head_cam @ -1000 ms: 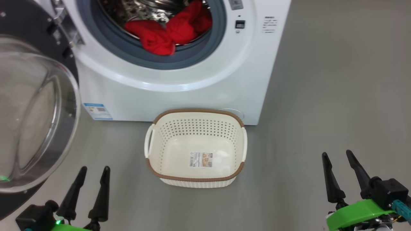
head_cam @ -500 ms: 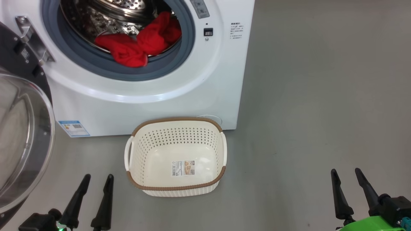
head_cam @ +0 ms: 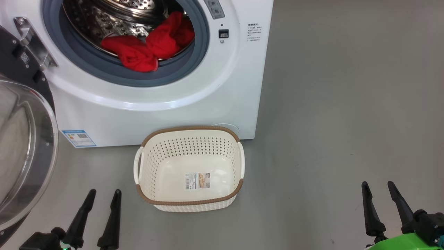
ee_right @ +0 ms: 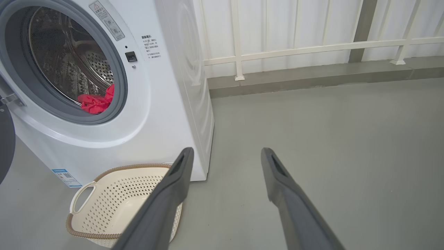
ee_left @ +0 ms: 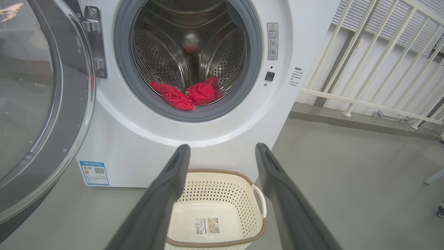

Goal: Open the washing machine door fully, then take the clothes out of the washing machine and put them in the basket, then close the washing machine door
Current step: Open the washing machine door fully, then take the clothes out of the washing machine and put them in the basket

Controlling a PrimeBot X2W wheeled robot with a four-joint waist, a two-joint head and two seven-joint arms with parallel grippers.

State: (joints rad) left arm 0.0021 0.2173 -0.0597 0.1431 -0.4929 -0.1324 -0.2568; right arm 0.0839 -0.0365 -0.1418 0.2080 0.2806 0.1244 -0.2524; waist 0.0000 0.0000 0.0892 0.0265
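Note:
The white washing machine [head_cam: 194,104] stands ahead with its round glass door [head_cam: 24,149] swung open to the left. Red clothes [head_cam: 149,45] lie at the drum's front lip, also seen as clothes [ee_left: 187,95] and clothes [ee_right: 97,102]. The cream basket [head_cam: 189,203] with a brown rim sits on the floor before the machine, holding only a sticker. My left gripper [head_cam: 104,194] is open at the lower left, beside the door and left of the basket. Far to the lower right, my right gripper [head_cam: 378,185] is open over bare floor. Neither gripper holds anything.
Grey floor [head_cam: 347,104] stretches to the right of the machine. A white railing [ee_right: 312,45] and a low kerb run behind it. The open door's black rim [ee_left: 74,114] juts out close to my left arm.
The head camera has shifted, so the machine, door and basket sit further left and slightly lower in the picture. Both grippers stay open and have sunk toward the bottom edge.

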